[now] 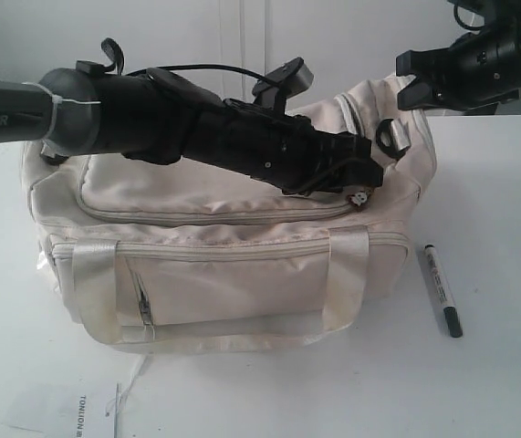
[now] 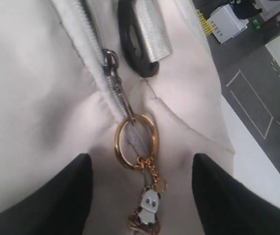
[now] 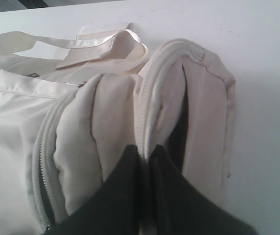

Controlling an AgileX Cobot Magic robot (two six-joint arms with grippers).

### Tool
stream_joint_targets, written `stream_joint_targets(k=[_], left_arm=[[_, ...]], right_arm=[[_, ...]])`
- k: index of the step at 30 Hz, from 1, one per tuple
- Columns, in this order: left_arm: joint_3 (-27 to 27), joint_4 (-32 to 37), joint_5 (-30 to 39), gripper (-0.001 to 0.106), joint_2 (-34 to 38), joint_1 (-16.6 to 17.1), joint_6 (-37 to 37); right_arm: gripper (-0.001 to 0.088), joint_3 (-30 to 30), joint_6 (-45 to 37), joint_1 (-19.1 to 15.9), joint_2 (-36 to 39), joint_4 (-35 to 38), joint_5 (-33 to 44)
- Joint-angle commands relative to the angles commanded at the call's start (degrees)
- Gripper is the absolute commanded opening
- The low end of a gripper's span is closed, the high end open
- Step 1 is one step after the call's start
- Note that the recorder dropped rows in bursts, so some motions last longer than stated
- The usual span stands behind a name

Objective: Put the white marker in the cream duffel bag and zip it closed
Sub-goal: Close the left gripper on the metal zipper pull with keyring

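The cream duffel bag [image 1: 214,274] stands mid-table. The white marker [image 1: 442,288] lies on the table just right of it, outside the bag. My left arm reaches across the bag's top to its right end. There the left gripper [image 1: 369,180] [image 2: 140,161] is open, its fingers [image 2: 61,196] either side of the gold ring [image 2: 118,147] and panda charm [image 2: 148,208] hanging from the zip slider [image 2: 111,61]; it touches neither. The right gripper [image 1: 412,87] [image 3: 147,148] is shut, pinching a piped seam ridge [image 3: 152,88] of the bag's end.
A black strap ring [image 2: 130,54] with silver webbing sits just beyond the slider. A printed paper label [image 1: 78,403] lies at the table's front left. The table edge and a grey floor with tape lines [image 2: 250,98] lie past the bag's end.
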Motion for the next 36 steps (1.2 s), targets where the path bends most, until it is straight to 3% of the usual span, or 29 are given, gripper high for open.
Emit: stream_joint_targets(k=[4,12,14,16,17,18,19,36], left_arm=[[0.0,-3.7,-0.6,0.063,0.0,0.0,0.0],[0.0,-4.1,-2.6,0.063,0.5,-1.6,0.0],[0.0,-4.4,-2.9,0.058,1.1,-1.6,0.0],[0.0,-4.1,-3.9,0.037,1.1,-1.6,0.0],[0.0,-4.1,-4.4,0.017,1.1,-1.6,0.0],[0.0,-4.1,-4.4,0.005,1.1,-1.6,0.0],[0.0,-3.9,-5.2,0.000,1.1,-1.6,0.2],[0.0,-2.1,-5.1,0.000,-3.9,-1.6,0.1]], right_arm=[[0.0000,0.0,0.0,0.0,0.0,0.0,0.0],[0.0000,0.0,0.0,0.0,0.0,0.0,0.0],[0.0000,0.0,0.0,0.0,0.0,0.0,0.0],[0.0000,0.0,0.0,0.0,0.0,0.0,0.0],[0.0000,0.0,0.0,0.0,0.0,0.0,0.0],[0.0000,0.0,-0.2,0.0,0.0,0.0,0.0],[0.0000,0.0,-0.6,0.0,0.0,0.0,0.0],[0.0000,0.0,-0.6,0.0,0.0,0.0,-0.3]])
